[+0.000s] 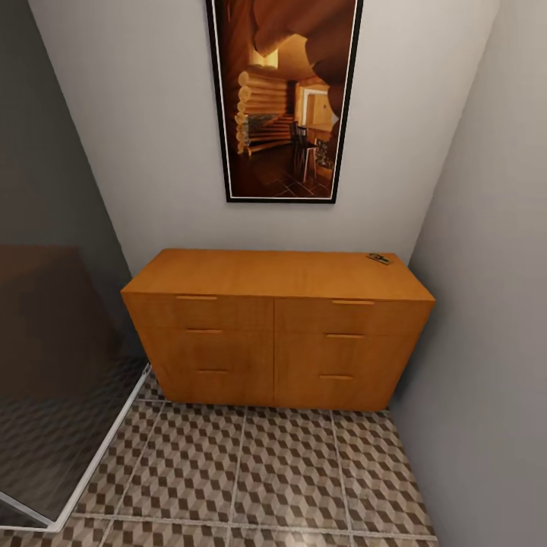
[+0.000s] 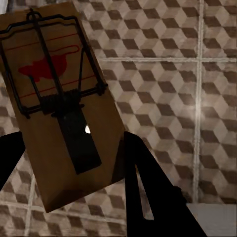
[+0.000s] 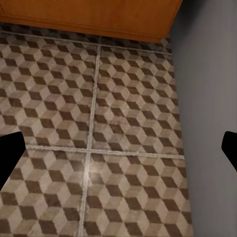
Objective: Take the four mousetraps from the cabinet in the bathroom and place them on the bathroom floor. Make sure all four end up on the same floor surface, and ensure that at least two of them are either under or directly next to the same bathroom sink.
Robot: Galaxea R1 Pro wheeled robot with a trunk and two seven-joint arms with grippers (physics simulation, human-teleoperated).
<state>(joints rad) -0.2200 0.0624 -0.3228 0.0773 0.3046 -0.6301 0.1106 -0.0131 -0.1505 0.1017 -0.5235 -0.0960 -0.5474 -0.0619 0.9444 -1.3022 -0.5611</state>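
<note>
Left gripper (image 2: 74,163) is clamped on one mousetrap (image 2: 59,108), held above the bathroom floor (image 2: 163,74). Right gripper (image 3: 118,148) hangs spread and empty. A second mousetrap (image 1: 379,259) lies on the cabinet (image 1: 277,330) top, right of frame centre. Judgement: placement remains outstanding; other traps unaccounted for.
</note>
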